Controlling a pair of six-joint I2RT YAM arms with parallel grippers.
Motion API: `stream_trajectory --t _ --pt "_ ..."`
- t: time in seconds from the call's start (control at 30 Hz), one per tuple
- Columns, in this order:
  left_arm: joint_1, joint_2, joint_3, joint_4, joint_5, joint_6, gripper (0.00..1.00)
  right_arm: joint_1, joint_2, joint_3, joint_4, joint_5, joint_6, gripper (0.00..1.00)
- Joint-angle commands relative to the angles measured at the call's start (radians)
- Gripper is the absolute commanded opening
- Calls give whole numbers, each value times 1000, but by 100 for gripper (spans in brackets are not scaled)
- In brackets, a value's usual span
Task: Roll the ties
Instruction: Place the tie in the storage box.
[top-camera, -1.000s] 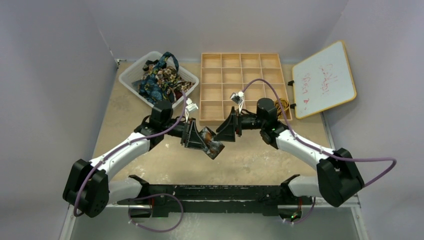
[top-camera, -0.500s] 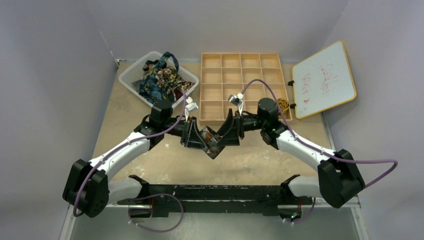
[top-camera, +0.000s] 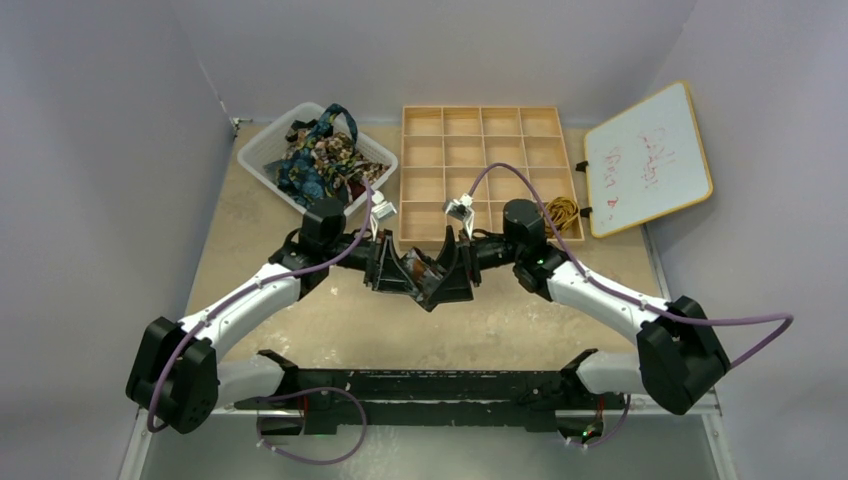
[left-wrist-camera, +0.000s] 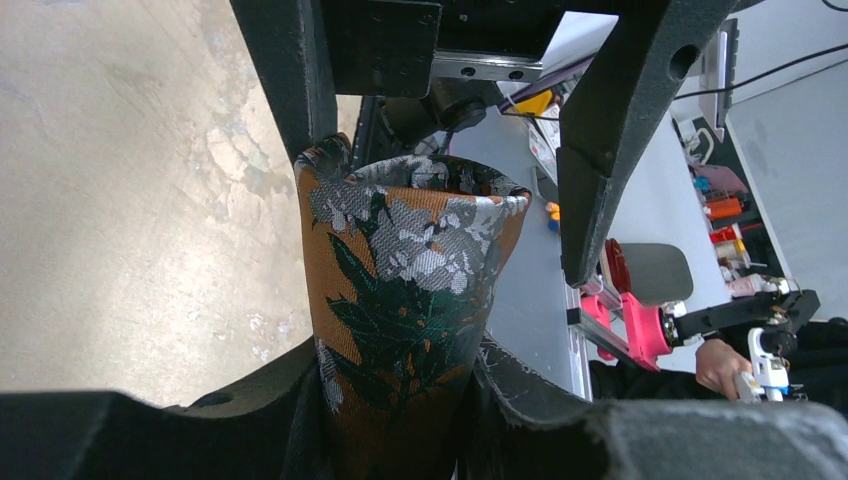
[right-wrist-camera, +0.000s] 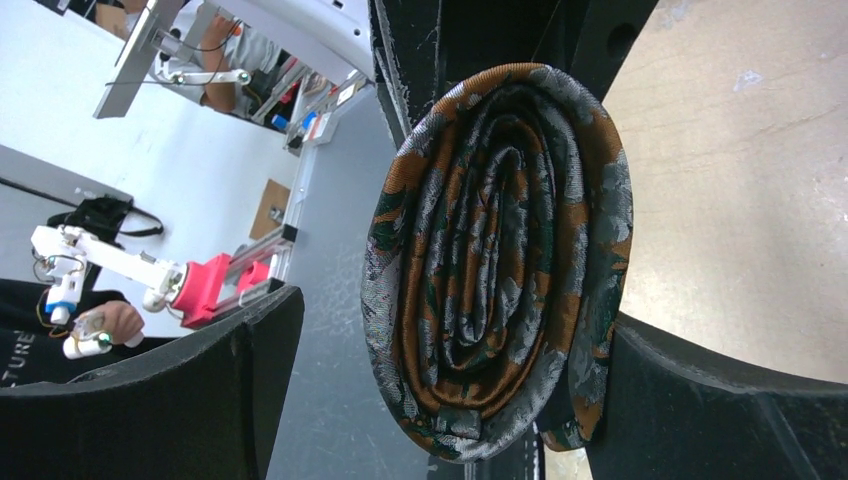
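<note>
A rolled tie (top-camera: 426, 276), brown-orange with grey and green leaves, hangs in the air between my two grippers above the table's middle. My left gripper (top-camera: 407, 277) is shut on it; the left wrist view shows the roll (left-wrist-camera: 410, 290) squeezed between the two pads (left-wrist-camera: 395, 405). My right gripper (top-camera: 446, 274) is open, its jaws on either side of the roll's spiral end (right-wrist-camera: 500, 260). In the right wrist view, the gripper (right-wrist-camera: 450, 335) has its right finger (right-wrist-camera: 700, 400) touching the roll and its left finger (right-wrist-camera: 200, 390) well clear. More ties (top-camera: 322, 158) lie heaped in a basket.
The white basket (top-camera: 256, 150) stands at the back left. A wooden compartment tray (top-camera: 480, 150) stands at the back centre. A whiteboard (top-camera: 650, 160) leans at the right, with yellow rubber bands (top-camera: 565, 210) in the tray.
My right gripper has moved towards the front of the table, and its open jaws now straddle the rolled tie. The left gripper has kept its hold and hardly moved.
</note>
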Motion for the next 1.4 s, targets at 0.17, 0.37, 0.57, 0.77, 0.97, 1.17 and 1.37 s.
stream_trajectory --t 0.17,0.37,0.57,0.77,0.97,1.17,1.37 --pt "-1 -17 42 36 -62 -18 35 37 -20 52 -25 -13 -22 75" --pt "-2 -20 40 31 -47 -9 35 57 7 67 -34 -9 -33 57" --pt "-3 -29 38 24 -33 7 35 58 38 63 -33 -12 -30 50" --pt "-3 -33 40 17 -76 -7 41 57 58 65 -39 -4 -30 39" --pt "-1 -62 31 11 -141 -21 51 57 66 65 -68 15 -45 32" --pt "-1 -68 23 5 -161 -27 57 57 67 61 -85 24 -46 28" --pt "3 -102 11 -14 -198 -31 64 54 80 61 -121 85 -49 25"
